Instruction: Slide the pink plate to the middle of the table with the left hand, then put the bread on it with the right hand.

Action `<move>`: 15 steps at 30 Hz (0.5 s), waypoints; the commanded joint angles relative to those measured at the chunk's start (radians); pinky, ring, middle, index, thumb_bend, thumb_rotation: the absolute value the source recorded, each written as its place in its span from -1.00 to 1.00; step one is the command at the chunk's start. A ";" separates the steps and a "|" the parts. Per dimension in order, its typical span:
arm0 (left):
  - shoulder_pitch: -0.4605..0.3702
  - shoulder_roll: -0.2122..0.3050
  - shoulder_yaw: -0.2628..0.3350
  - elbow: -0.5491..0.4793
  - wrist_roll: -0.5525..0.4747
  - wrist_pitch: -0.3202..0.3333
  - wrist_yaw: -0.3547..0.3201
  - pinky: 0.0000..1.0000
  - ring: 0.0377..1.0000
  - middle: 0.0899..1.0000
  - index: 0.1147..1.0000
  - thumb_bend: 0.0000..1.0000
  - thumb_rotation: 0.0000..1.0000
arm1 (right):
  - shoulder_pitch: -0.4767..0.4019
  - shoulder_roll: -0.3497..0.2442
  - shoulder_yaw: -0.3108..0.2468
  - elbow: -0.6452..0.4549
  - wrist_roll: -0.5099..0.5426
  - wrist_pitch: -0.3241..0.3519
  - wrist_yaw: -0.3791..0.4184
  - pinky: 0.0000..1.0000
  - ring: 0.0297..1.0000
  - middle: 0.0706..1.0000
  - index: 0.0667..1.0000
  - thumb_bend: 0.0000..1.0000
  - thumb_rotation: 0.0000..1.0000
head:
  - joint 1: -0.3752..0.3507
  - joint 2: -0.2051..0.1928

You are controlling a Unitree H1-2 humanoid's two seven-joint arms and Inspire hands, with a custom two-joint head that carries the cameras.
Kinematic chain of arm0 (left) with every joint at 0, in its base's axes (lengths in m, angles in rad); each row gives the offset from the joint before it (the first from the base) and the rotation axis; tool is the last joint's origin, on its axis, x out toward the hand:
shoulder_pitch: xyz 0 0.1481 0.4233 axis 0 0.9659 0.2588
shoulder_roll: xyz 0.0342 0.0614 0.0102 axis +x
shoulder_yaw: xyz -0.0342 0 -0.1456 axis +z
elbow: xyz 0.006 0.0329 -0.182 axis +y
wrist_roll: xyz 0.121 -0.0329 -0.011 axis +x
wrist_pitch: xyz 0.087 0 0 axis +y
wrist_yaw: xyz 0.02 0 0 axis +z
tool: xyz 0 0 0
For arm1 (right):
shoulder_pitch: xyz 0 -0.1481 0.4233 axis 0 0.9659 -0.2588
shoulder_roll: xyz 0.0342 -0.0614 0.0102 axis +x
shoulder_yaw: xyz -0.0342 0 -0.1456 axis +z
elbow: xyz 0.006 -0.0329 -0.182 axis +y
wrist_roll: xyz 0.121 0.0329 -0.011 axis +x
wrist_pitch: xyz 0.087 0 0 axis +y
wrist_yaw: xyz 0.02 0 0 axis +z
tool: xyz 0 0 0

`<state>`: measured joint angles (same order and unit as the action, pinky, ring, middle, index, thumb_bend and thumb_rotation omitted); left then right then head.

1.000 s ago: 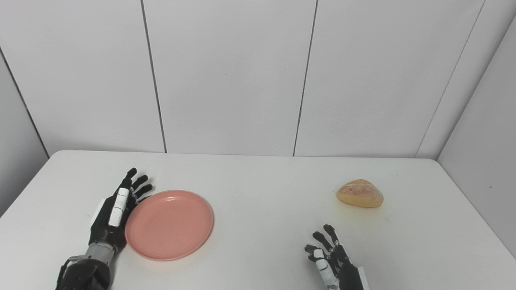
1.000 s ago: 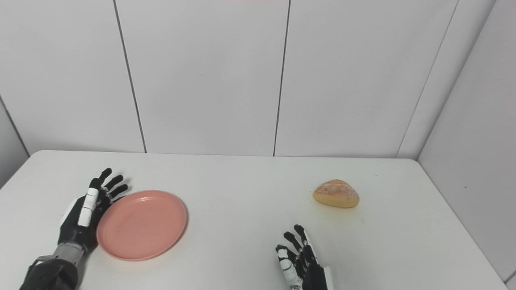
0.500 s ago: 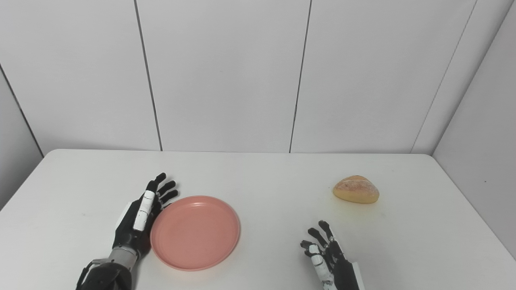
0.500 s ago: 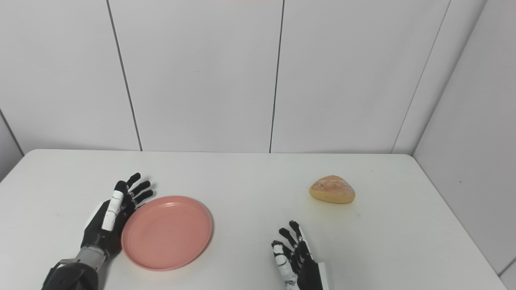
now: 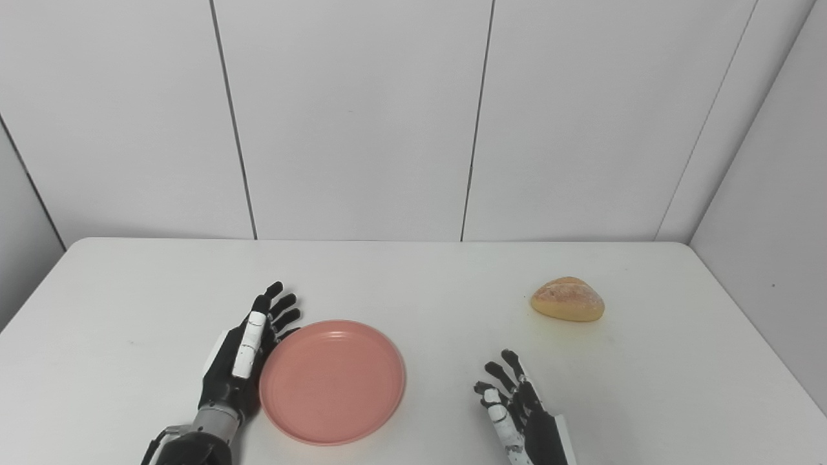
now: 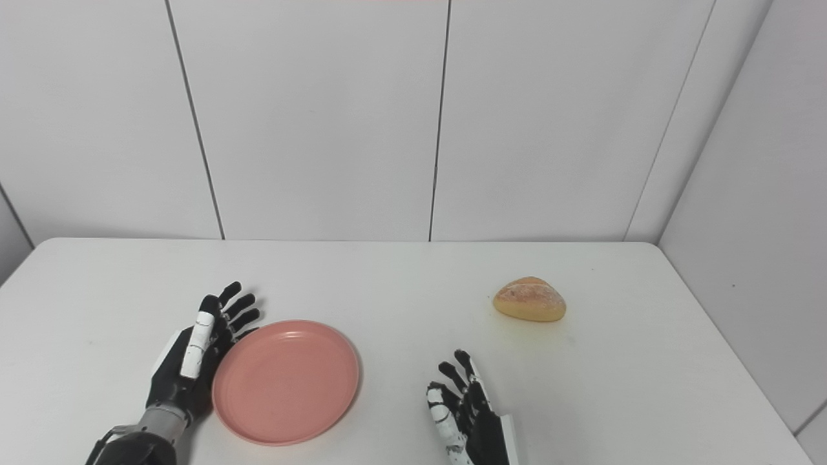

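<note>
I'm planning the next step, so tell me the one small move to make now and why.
Probably keep nudging the pink plate rightward with the left hand, whose open palm rests against its left rim. The plate sits left of the table's middle, while the bread lies untouched far right and the right hand waits open.

Pink plate lies flat left; bread far right.

No writing, label, brand, number or sign can be read anywhere in either view.
</note>
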<state>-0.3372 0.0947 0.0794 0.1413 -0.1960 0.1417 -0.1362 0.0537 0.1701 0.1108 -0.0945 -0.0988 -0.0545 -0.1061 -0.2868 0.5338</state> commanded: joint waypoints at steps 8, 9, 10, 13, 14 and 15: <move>0.005 -0.070 -0.003 -0.095 -0.004 0.002 0.043 0.73 0.77 0.81 0.77 0.74 0.74 | -0.019 0.047 0.042 -0.001 -0.028 0.046 -0.012 0.63 0.52 0.68 0.83 0.39 0.48 | -0.044 0.034; 0.008 -0.074 -0.004 -0.096 -0.003 -0.001 0.045 0.74 0.77 0.81 0.77 0.74 0.74 | -0.022 0.050 0.043 -0.004 -0.027 0.052 -0.014 0.63 0.52 0.68 0.83 0.39 0.48 | -0.046 0.044; 0.010 -0.076 -0.004 -0.096 -0.002 -0.003 0.046 0.77 0.78 0.80 0.78 0.73 0.74 | -0.023 0.052 0.044 -0.007 -0.026 0.057 -0.017 0.63 0.52 0.67 0.82 0.39 0.47 | -0.046 0.044; 0.017 -0.082 -0.009 -0.100 0.010 -0.012 0.054 0.84 0.79 0.79 0.78 0.71 0.75 | -0.027 0.054 0.047 -0.018 -0.024 0.068 -0.022 0.61 0.51 0.68 0.82 0.37 0.45 | -0.047 0.060; 0.019 -0.084 -0.011 -0.102 0.015 -0.015 0.058 0.84 0.79 0.79 0.78 0.71 0.75 | -0.028 0.054 0.049 -0.023 -0.023 0.072 -0.023 0.61 0.51 0.68 0.82 0.37 0.45 | -0.046 0.064; 0.023 -0.087 -0.014 -0.104 0.018 -0.017 0.061 0.84 0.79 0.78 0.78 0.70 0.76 | -0.028 0.054 0.050 -0.031 -0.022 0.078 -0.024 0.60 0.51 0.68 0.82 0.37 0.45 | -0.041 0.074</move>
<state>-0.3033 0.0170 0.0746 0.0755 -0.1881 0.1475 -0.0801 0.0395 0.1803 0.1440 -0.1024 -0.1265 -0.0133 -0.1414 -0.3283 0.6089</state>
